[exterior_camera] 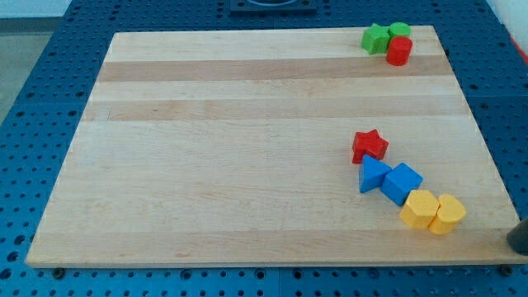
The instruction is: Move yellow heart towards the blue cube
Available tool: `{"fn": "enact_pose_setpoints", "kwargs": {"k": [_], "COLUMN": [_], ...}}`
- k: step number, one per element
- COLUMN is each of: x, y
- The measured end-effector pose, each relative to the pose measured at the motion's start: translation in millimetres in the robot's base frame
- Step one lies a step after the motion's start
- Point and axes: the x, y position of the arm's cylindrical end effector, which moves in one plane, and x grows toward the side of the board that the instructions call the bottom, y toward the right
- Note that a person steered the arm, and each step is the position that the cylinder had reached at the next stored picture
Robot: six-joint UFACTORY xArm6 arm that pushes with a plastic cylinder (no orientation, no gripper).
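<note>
The table (247, 140) is pale, smooth, matt striped wood; the yellow heart (448, 214) beside the blue cube (402, 183) looks matt-painted.

Yellow heart (448, 214) hemmed leftward by yellow hexagon (418, 209), touching.

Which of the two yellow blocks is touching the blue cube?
The left yellow block: its upper-left side meets the blue cube. The right yellow block sits beyond it, nearer my tip at the board's lower right edge.
</note>
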Motion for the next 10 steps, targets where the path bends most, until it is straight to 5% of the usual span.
{"fn": "enact_pose_setpoints", "kwargs": {"k": [3, 10], "x": [-8, -67], "y": [-74, -34]}}
